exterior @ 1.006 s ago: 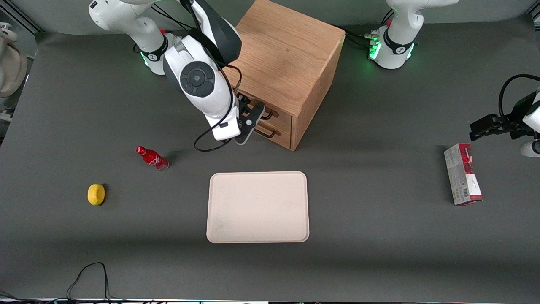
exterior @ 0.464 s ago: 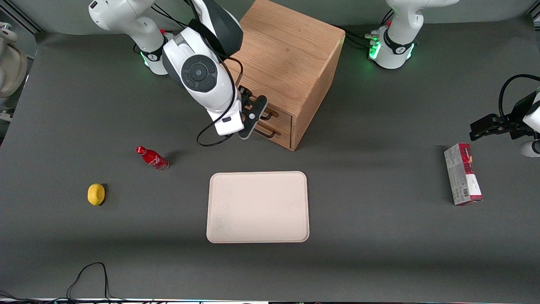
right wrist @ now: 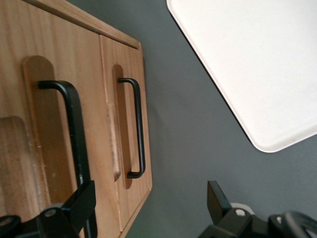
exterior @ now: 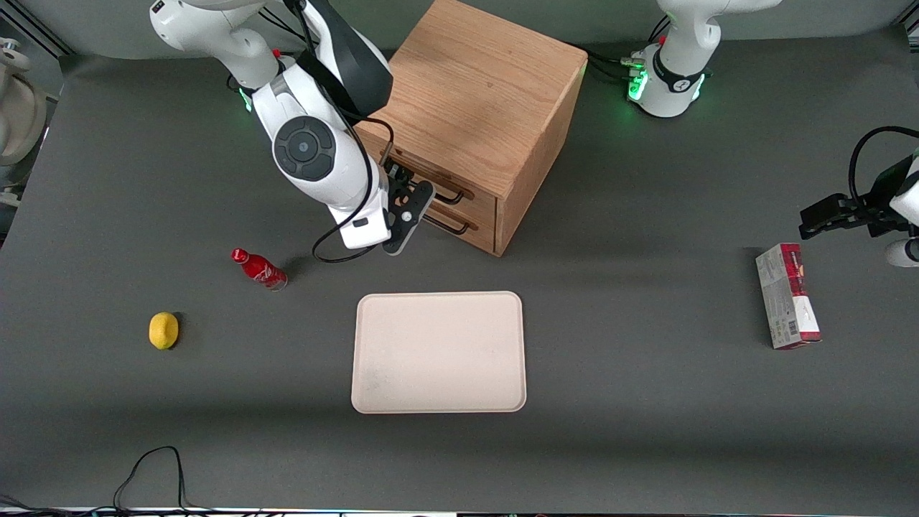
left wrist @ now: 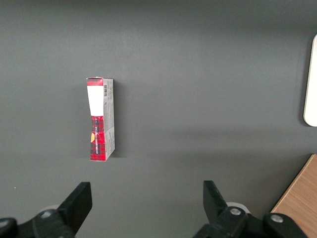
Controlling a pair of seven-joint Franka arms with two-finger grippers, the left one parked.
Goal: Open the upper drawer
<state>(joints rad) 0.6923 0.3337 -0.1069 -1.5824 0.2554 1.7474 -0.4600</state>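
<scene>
Though spread wide and clamped on nothing, treat the black two-finger gripper (exterior: pixel 403 208), poised just in front of the boxy light-brown oak cabinet (exterior: pixel 488 93), as nearly lined up: one of the fingers (right wrist: pixel 74 206) right against or just beside the thin black wire handle (right wrist: pixel 72 124) of the upper drawer (right wrist: pixel 74 54), the other out over the dark grey worktop (exterior: pixel 646 395). Cannot tell from either view whether truly touching. Look for the upper drawer directly under the cabinet's top slab, apparently shut or close to it, above the matching lower drawer (right wrist: pixel 126 59) nearer the base. To do this step well, shift sideways so as to bracket the wire between both fingers, close firmly on the middle of the bar, then draw straight out, square to the drawer front, without lifting or twisting; avoid hooking the lower handle (right wrist: pixel 138 129) by mistake. Expect a hard, slim, round bar, bent at both ends into shallow oval recesses routed in the wood, offering little contact area and likely to slip under a loose pinch. Note open-grained, matte oak with crisp edges; a smooth, flat, non-reflective worktop; and, nearer the front camera than the cabinet, a pale cream rectangular tray (exterior: pixel 438 301) with rounded corners and a low rim.
</scene>
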